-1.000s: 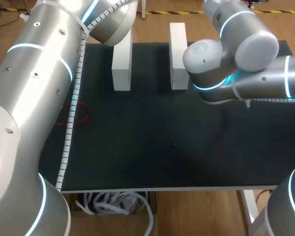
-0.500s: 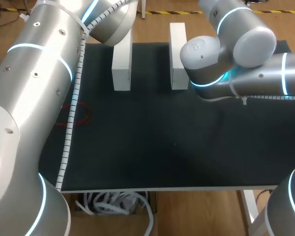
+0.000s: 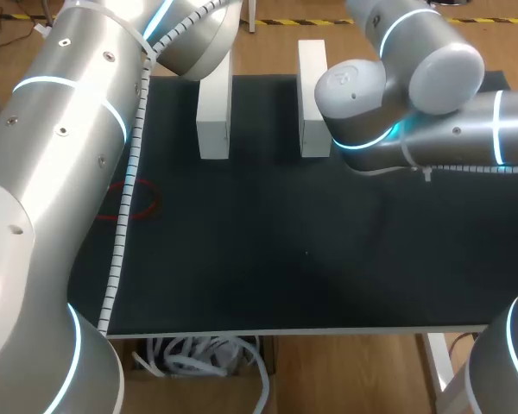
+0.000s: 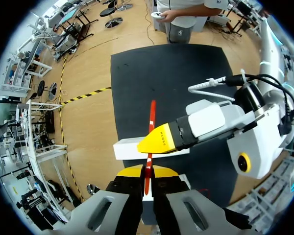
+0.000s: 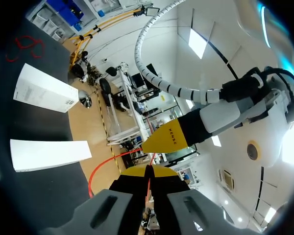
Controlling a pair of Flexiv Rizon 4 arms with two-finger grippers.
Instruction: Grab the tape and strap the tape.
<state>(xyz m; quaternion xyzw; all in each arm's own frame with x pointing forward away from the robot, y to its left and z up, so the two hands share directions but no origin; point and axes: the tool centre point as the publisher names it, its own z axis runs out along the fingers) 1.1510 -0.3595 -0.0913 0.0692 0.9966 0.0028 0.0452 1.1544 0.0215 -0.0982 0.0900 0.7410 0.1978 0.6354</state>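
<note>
While strapping calls for a taut strip, holds the red tape [image 4: 152, 115] from two sides: pinched in the closed fingers of the left end effector [image 4: 147, 171] and, just ahead, clamped likewise in the right end effector [image 5: 147, 172]. Keeps it in the air over the two white blocks [image 3: 213, 112] at the far side of the tabletop [image 3: 285, 259], probably so as to bridge the gap between them. Cannot tell whether it touches either block. Leaves a second red loop [image 3: 155, 200] lying near the left edge, well apart. Seems grabbed, not yet strapped.
</note>
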